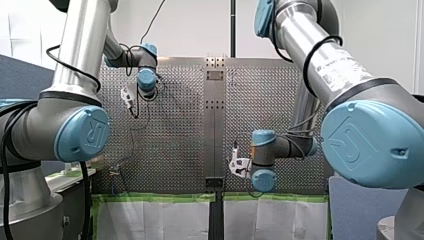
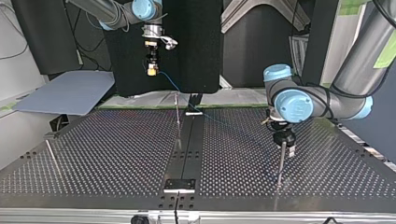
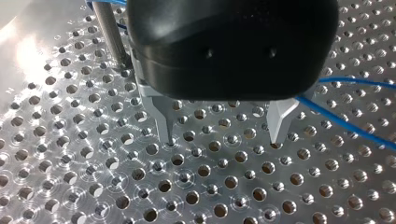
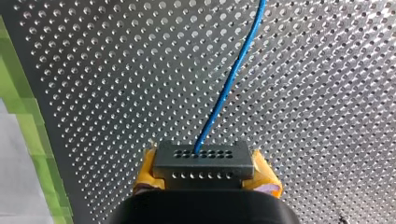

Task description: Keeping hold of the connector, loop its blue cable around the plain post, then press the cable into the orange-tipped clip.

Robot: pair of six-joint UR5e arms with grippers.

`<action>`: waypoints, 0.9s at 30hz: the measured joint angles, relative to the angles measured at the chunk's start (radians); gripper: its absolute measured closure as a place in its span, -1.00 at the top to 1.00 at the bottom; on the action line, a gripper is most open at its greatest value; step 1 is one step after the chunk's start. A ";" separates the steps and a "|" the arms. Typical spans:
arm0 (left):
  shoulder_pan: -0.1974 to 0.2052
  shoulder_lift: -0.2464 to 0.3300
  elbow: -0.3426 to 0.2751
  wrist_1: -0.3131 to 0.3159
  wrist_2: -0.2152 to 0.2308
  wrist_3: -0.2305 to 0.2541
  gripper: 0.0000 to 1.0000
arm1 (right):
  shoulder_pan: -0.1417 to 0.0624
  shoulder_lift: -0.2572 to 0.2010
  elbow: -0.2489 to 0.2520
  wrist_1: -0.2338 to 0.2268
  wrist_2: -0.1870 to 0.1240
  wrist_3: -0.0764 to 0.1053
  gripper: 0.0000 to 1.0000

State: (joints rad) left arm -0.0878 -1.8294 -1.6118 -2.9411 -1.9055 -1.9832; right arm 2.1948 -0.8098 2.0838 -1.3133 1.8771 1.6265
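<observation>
Blue thin cable (image 4: 225,95) is leaving the dark grey, hole-studded rectangular connector (image 4: 203,163). My right gripper (image 4: 205,169) is clamping that connector squarely between its yellow pads (image 4: 145,176), with the fingers closed onto its two short ends. In the top view the connector (image 2: 152,70) is hanging well above the perforated metal table (image 2: 116,154), at roughly 11 o'clock from the table's middle, and the cable is dropping away from it toward 4 o'clock. My left gripper (image 3: 222,139), black with bare metal fingers (image 3: 161,112), is standing wide open with nothing between them and its tips almost on the table. The cable is passing just beside one finger, outside the gap. A slim grey metal post (image 3: 109,35) is standing near the other finger, with blue showing by its upper part; whether the cable is already wrapping it I cannot tell. In the top view this post (image 2: 281,165) is sitting at 6 o'clock of my left gripper (image 2: 286,147). No orange-tipped clip is showing clearly in any view. Judgement: the looping step is in hand. To do it well, my right arm should be carrying the connector around the post low, with the cable riding under the post's top and gentle slack so nothing is tugging at the clamp. The open left fingers could be steadying the cable against the post.
</observation>
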 joint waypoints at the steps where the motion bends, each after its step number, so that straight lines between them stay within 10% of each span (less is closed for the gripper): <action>1: 0.000 0.000 0.000 0.000 0.000 0.000 1.00 | 0.000 0.007 0.000 -0.008 0.000 -0.001 -1.00; 14: -0.002 0.000 0.000 -0.001 0.000 0.000 1.00 | -0.014 0.116 -0.012 -0.091 -0.011 -0.022 -1.00; 27: 0.007 0.000 -0.023 0.010 0.018 -0.081 1.00 | -0.017 0.126 -0.019 -0.091 -0.027 -0.032 -1.00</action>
State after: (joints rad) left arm -0.0812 -1.8290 -1.6352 -2.9306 -1.8871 -2.0645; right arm 2.1778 -0.6833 2.0648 -1.4041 1.8499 1.5945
